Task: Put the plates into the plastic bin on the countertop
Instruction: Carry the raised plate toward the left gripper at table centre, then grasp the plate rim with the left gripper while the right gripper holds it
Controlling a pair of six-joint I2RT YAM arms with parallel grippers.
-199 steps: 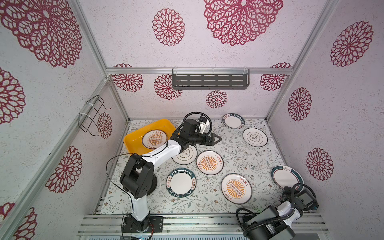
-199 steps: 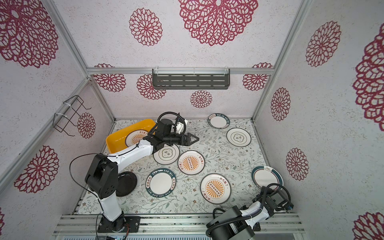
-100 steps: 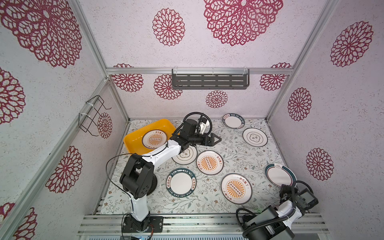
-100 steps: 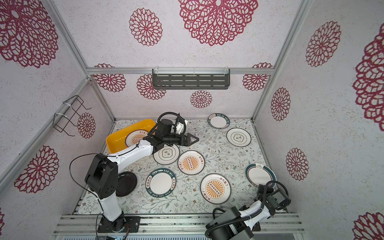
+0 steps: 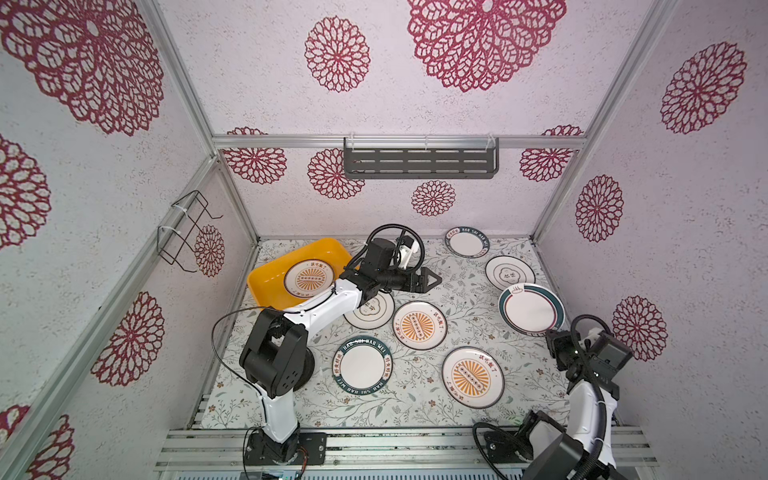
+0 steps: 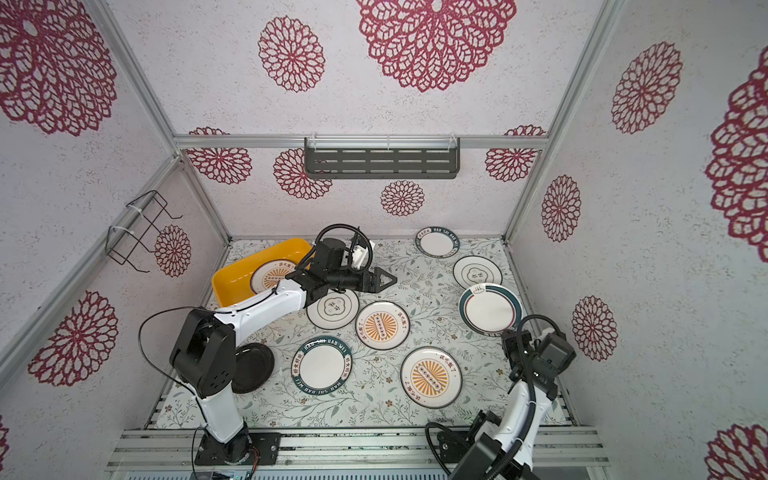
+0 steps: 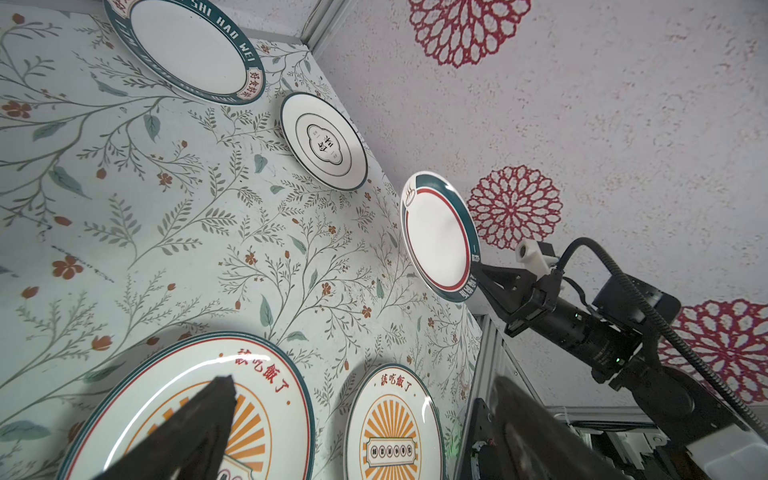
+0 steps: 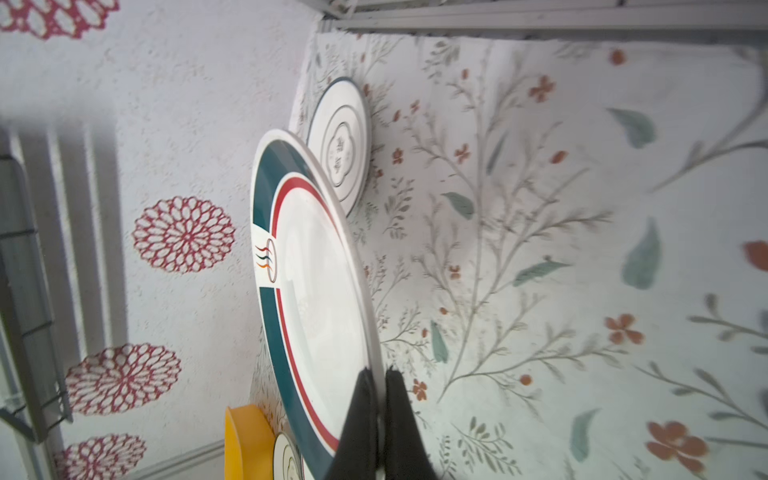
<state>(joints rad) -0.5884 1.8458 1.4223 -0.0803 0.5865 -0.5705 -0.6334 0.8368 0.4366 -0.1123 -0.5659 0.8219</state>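
Note:
The yellow plastic bin (image 5: 266, 276) stands at the back left of the countertop (image 5: 457, 299) with one sunburst plate (image 5: 309, 279) in it. My left gripper (image 5: 432, 279) hovers open and empty just right of the bin; in its wrist view the left gripper (image 7: 362, 379) spans a sunburst plate (image 7: 390, 428). My right gripper (image 5: 555, 332) is shut on the near rim of a teal-and-red-rimmed plate (image 5: 531, 308), held tilted above the countertop's right side. In the right wrist view, the right gripper (image 8: 379, 372) pinches the plate (image 8: 320, 291).
Several plates lie on the countertop: flower-outline (image 5: 370, 309), sunburst (image 5: 419, 325), teal-lettered (image 5: 363, 365), sunburst (image 5: 472, 377), teal-lettered (image 5: 467, 242), flower-outline (image 5: 510, 272). A black plate (image 6: 253, 368) lies behind the left arm's base. Grey shelf (image 5: 420, 163) and wire rack (image 5: 187, 232) hang on the walls.
My right gripper has lifted the teal-and-red-rimmed plate and carried it from the front right corner back and a little leftwards. The left gripper has barely moved and stays open.

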